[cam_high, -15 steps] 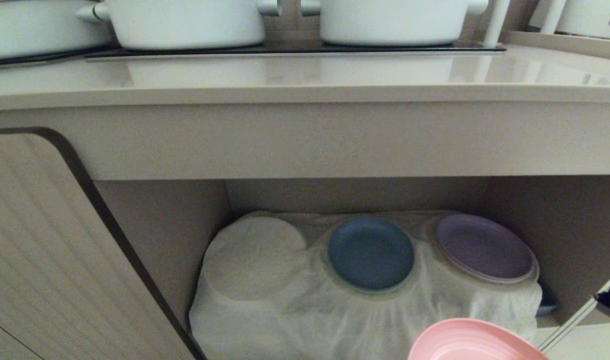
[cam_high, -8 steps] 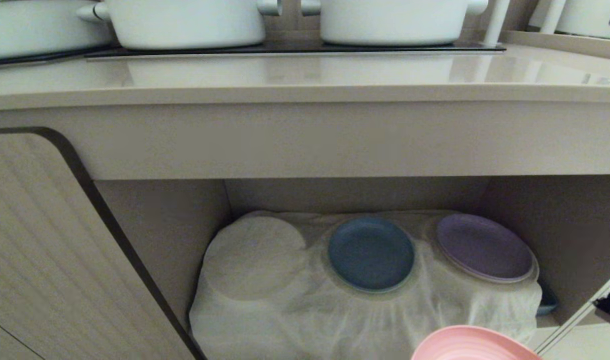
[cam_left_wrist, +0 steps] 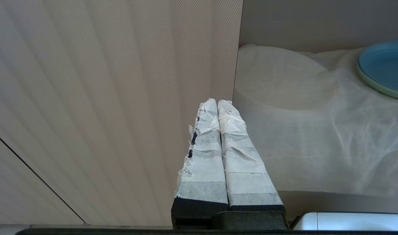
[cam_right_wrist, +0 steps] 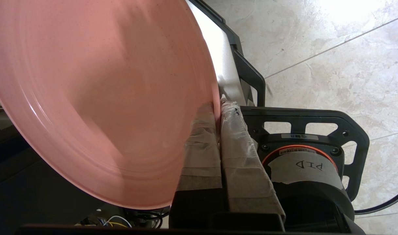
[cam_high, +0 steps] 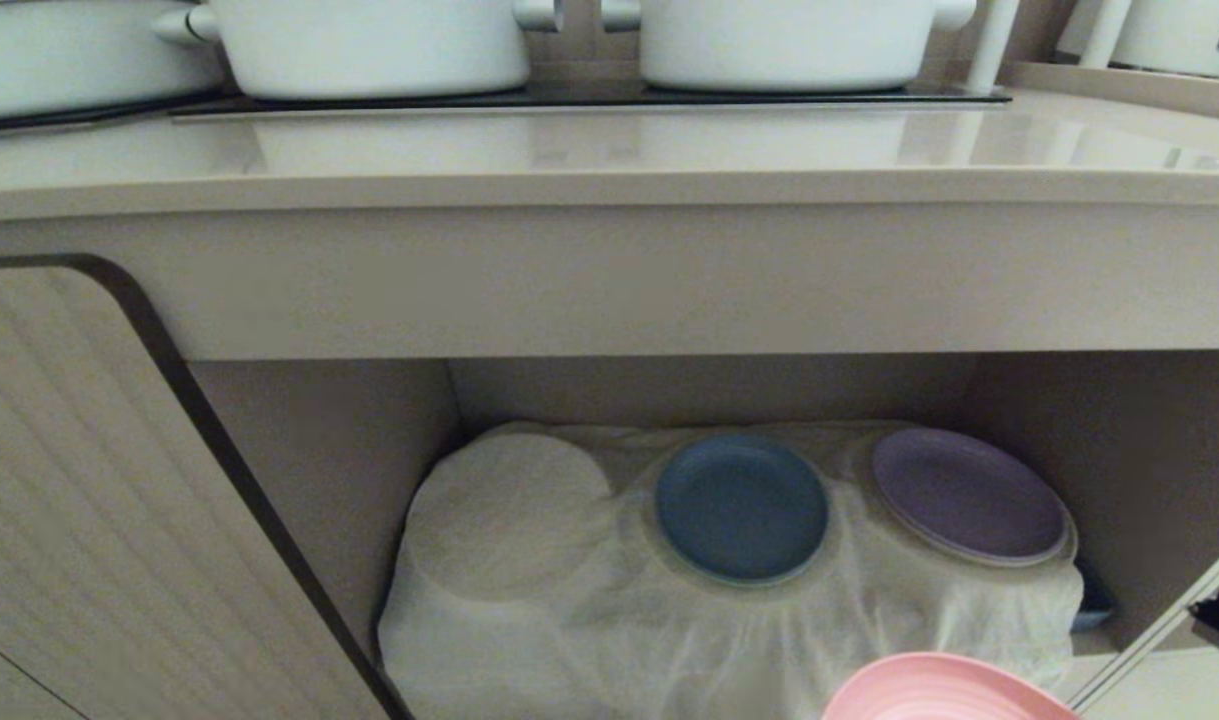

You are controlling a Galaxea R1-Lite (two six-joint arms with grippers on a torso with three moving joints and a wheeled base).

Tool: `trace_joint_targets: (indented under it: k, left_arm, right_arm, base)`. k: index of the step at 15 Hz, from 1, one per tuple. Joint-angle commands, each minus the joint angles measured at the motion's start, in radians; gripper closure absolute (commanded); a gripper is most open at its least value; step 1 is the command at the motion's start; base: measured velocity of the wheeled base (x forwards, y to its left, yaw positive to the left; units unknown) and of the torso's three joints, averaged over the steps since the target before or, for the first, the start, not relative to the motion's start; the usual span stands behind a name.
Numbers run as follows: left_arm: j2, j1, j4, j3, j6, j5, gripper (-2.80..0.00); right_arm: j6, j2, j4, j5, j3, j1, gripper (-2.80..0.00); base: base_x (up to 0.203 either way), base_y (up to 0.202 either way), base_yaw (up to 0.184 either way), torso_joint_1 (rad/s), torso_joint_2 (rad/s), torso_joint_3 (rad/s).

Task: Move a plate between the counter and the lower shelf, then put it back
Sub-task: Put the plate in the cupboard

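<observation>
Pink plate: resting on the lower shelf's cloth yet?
No, the right wrist view shows the pink plate off the shelf, its rim pinched in the right gripper with floor tiles behind it.

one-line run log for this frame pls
right gripper: shut on pink plate rim | plate: held low, before lower shelf | left gripper: shut, empty, idle | counter: no plate

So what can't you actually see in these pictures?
- The pink plate: head view's bottom edge cuts it off; the right gripper pinching its rim shows only in the right wrist view.
- Whatever lies under the white cloth on the lower shelf: covered, only round humps show.
- A dark object to the front right of the purple plate: mostly hidden by the cloth.
- The pots on the counter: tops cut off.
</observation>
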State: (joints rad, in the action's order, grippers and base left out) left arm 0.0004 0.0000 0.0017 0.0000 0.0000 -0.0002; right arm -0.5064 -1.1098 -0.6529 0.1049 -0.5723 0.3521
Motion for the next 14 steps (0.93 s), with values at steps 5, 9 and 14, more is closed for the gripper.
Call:
trace_joint_targets:
  k: [5,9,14]
  left_arm:
    - [0.000,0.000,0.000,0.000,0.000,0.000,0.00]
    - [0.000,0.000,0.000,0.000,0.000,0.000,0.00]
    - [0.000,0.000,0.000,0.000,-0.002,0.000,0.00]
  right_arm:
    - [-0.003,-0.004,0.001,0.001,-0.001,0.001,0.00]
    - [-0.003,-0.007,0.002,0.001,0.000,0.001,0.00]
    - [0.000,-0.007,0.002,0.001,-0.001,-0.001,0.00]
  base:
    - [0.000,0.000,0.000,0.000,0.00,0.000]
    - [0.001,0.013,0.009,-0.002,0.00,0.002]
    - [0.001,0.181,0.001,0.002,0.00,0.001]
